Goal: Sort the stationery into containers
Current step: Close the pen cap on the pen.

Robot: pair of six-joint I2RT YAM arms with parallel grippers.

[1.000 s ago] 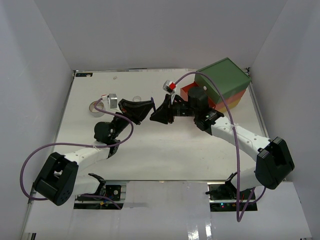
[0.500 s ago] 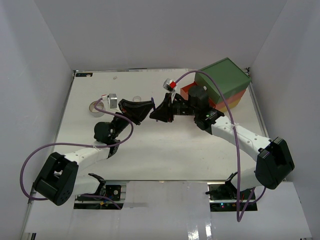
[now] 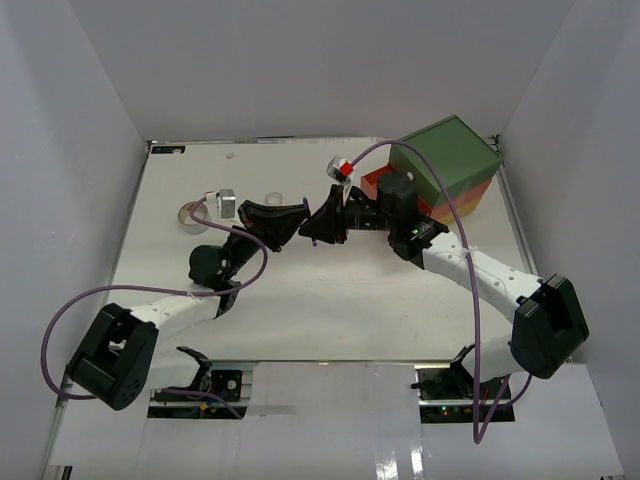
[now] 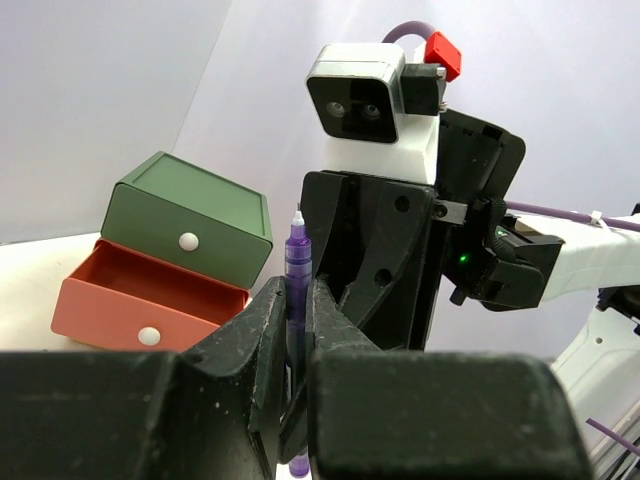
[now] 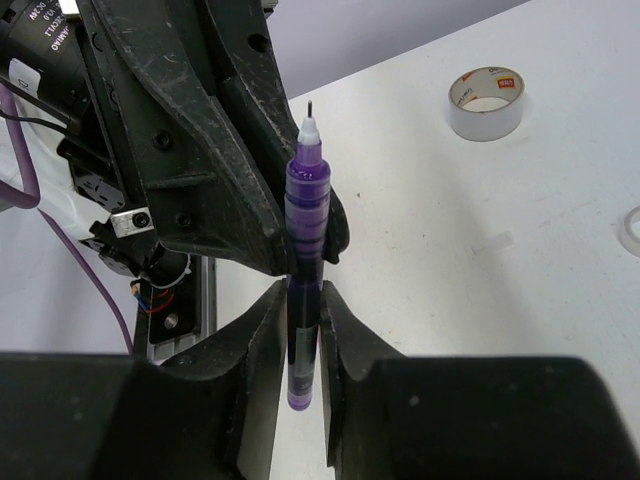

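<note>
A purple pen (image 5: pixel 305 215) stands upright between both grippers, above the table's middle. My left gripper (image 4: pixel 296 290) is shut on it, the tip rising above the fingers. My right gripper (image 5: pixel 303 295) faces the left one and is shut on the pen's lower barrel. In the top view the two grippers, left (image 3: pixel 298 214) and right (image 3: pixel 318 224), meet tip to tip. The three-drawer chest (image 3: pixel 450 160) stands at the back right. Its orange-red middle drawer (image 4: pixel 150 300) is pulled out and looks empty. Its green top drawer (image 4: pixel 190 215) is closed.
A beige tape roll (image 3: pixel 190 213) lies at the back left and also shows in the right wrist view (image 5: pixel 487 103). A smaller clear roll (image 3: pixel 274 197) lies behind the left gripper. White walls enclose the table on three sides.
My right gripper has closed up against the left gripper around the pen. The left arm has hardly moved.
</note>
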